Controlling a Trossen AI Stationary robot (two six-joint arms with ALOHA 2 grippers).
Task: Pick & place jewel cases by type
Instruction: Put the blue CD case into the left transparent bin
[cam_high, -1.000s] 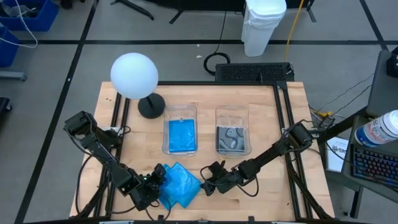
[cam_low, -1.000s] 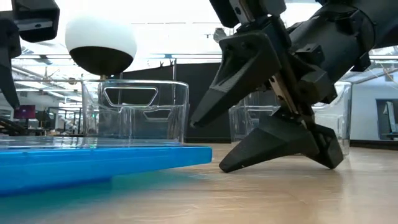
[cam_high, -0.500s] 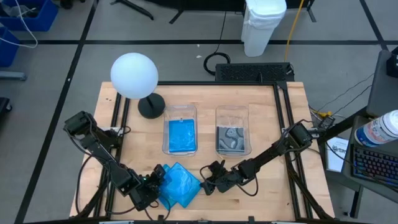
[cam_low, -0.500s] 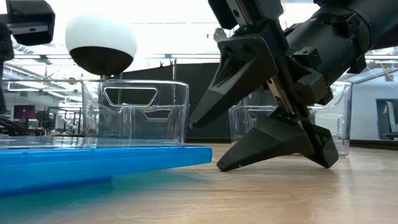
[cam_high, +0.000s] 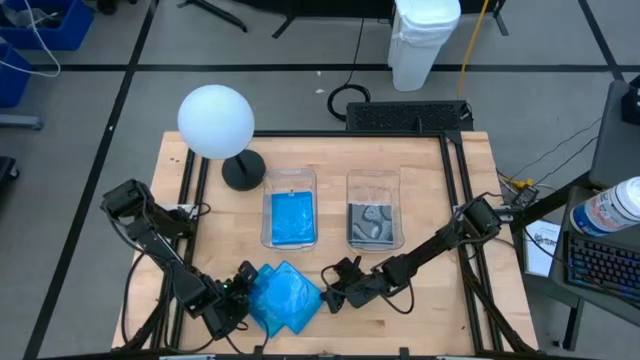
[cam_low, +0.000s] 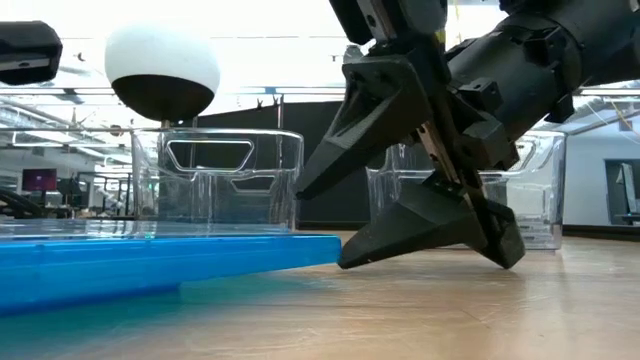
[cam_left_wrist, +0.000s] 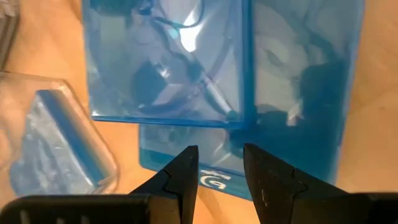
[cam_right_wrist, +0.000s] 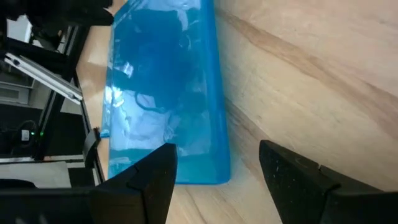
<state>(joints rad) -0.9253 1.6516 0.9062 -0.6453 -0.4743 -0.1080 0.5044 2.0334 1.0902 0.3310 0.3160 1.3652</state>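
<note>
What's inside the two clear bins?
The left bin holds blue jewel cases; the right bin holds clear cases with grey-black inserts. Only the top case shows in each; how many lie beneath is hidden.

Two black jointed arms, wedge-shaped matte fingers (cam_low: 420, 225)

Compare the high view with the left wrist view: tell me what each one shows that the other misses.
Only the high view shows the white globe lamp, the bin of grey-patterned cases, the right gripper with its jaws open beside the blue cases, and the whole table.

Only the left wrist view shows close up that the blue cases are two, overlapping, and that the left gripper stands just off their edge, jaws part open, holding nothing.

Both show the blue cases on the wood and the bin holding blue cases.
</note>
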